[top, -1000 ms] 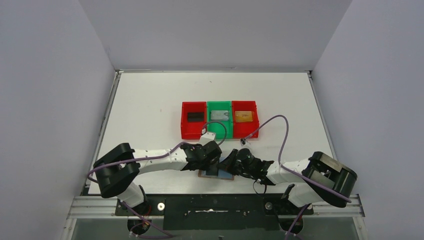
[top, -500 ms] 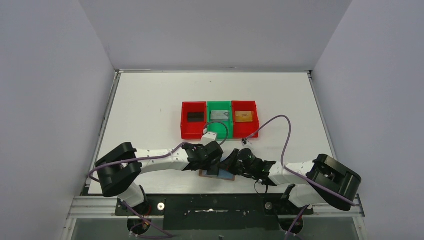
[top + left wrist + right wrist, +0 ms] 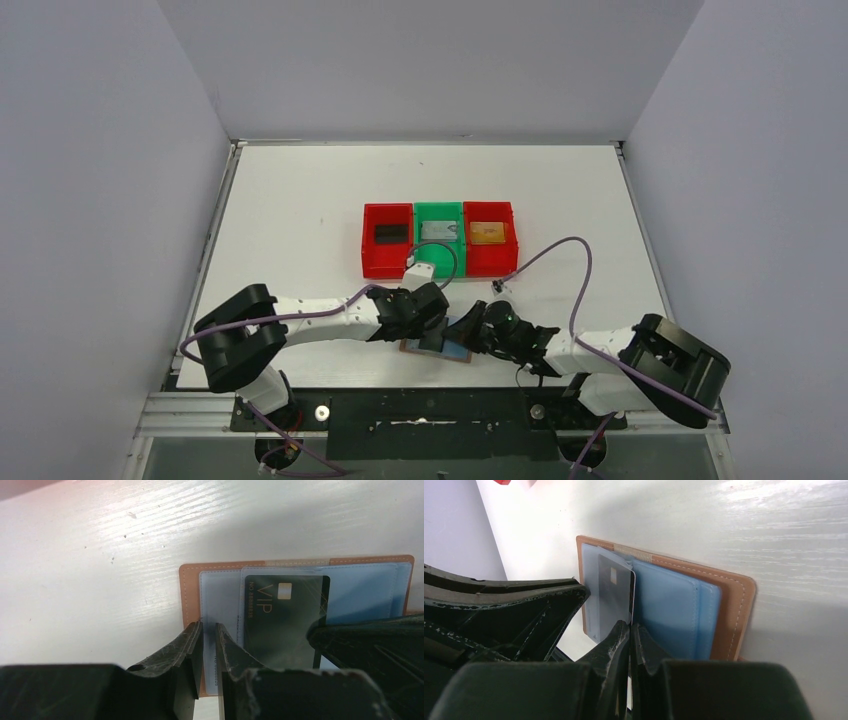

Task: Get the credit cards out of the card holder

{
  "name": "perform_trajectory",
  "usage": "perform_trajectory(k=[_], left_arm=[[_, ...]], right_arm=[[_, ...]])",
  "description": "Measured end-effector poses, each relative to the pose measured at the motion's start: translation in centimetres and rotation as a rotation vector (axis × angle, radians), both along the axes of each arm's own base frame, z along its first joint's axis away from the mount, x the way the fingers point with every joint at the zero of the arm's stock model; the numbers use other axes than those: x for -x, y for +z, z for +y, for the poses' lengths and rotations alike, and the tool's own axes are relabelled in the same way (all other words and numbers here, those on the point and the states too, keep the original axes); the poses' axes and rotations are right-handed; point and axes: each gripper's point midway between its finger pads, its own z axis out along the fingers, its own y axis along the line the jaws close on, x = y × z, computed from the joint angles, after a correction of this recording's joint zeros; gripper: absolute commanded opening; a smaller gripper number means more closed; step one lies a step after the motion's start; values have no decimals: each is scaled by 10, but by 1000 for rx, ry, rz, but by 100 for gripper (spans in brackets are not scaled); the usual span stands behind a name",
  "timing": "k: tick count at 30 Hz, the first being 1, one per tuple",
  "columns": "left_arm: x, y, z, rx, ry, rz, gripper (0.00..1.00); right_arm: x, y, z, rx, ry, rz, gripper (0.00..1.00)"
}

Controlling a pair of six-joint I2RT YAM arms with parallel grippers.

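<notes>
The card holder (image 3: 190,587) lies open and flat near the table's front edge, tan with pale blue pockets; it also shows in the top view (image 3: 455,352) and the right wrist view (image 3: 729,610). A black credit card (image 3: 282,617) marked VIP sticks out of its left pocket. My right gripper (image 3: 630,626) is shut on that card's edge (image 3: 614,587), which tilts up from the pocket. My left gripper (image 3: 209,626) is nearly closed, its tips resting on the left pocket's outer edge. Both grippers meet over the wallet in the top view, the left (image 3: 428,325) and the right (image 3: 464,332).
Three bins stand in a row mid-table: a red bin (image 3: 370,255) holding a black card (image 3: 390,233), a green bin (image 3: 440,250) holding a silver-grey card (image 3: 439,230), and a red bin (image 3: 495,262) holding a gold-orange card (image 3: 488,233). Purple cables loop over both arms.
My right arm has stretched lower and further right at the elbow, with its gripper staying at the wallet. My left arm has barely moved.
</notes>
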Motion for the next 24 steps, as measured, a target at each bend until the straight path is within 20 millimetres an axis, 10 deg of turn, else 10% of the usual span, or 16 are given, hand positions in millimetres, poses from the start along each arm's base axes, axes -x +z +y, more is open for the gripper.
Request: perform_trajectory(k=[7, 17, 24], left_arm=[[-1, 0, 0, 2, 3, -7, 16], [3, 5, 7, -12, -1, 10, 44], [3, 44, -18, 177, -41, -14, 42]], right_arm=[[0, 2, -3, -5, -8, 3, 4], [-2, -3, 3, 31, 16, 11, 4], [-9, -4, 13, 49, 40, 2, 4]])
